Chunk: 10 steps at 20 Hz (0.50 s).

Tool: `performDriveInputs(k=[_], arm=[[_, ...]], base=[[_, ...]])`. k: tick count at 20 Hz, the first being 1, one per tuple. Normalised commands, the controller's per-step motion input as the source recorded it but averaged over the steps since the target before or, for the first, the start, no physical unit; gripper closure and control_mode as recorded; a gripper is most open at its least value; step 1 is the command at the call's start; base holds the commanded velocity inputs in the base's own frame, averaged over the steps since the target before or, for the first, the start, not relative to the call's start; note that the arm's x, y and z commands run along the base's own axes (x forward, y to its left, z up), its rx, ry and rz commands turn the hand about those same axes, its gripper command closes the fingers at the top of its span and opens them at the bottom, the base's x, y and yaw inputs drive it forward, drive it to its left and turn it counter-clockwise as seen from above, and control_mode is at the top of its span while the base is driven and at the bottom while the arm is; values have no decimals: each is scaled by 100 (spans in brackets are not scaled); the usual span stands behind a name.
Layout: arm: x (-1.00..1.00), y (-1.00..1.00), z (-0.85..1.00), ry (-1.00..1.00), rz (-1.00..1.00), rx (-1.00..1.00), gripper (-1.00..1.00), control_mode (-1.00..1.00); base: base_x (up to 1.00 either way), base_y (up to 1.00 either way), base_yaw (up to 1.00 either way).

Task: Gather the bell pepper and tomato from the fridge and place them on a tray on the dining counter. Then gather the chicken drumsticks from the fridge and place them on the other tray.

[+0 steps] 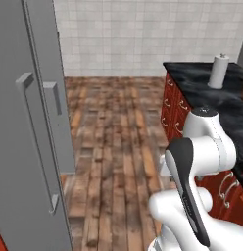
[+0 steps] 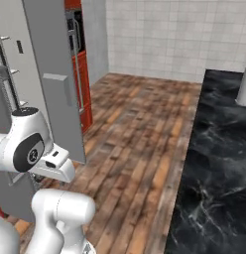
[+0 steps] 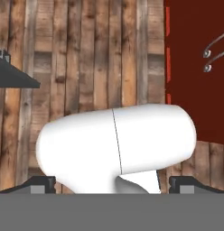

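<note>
While the fridge (image 1: 30,127) stands at the left of the left base view, its flat grey steel doors carry long bar handles; a plank floor (image 1: 113,137) runs to a tiled wall. At right, a black marble table (image 1: 211,93) tops red drawers and bears a white cylinder (image 1: 219,71).

From the right base view, a fridge door (image 2: 55,74) stands ajar, pale shelves (image 2: 8,69) behind it.

Looking down in the hand view, the gripper (image 3: 112,182) has fingertips (image 3: 41,182) wide apart, holding nothing, over planks beside a red cabinet (image 3: 195,67).

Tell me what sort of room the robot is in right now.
Most likely a home kitchen: a tall grey steel fridge stands to one side, red drawer cabinets carry a black marble top, and white tiles cover the far wall.
</note>
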Motion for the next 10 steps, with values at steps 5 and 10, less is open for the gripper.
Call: performDriveInputs(k=[5, 10], arm=[[0, 0, 0, 0, 0, 0, -100, 100], [0, 0, 0, 0, 0, 0, -100, 100]], base=[[74, 2, 15], [76, 9, 25]])
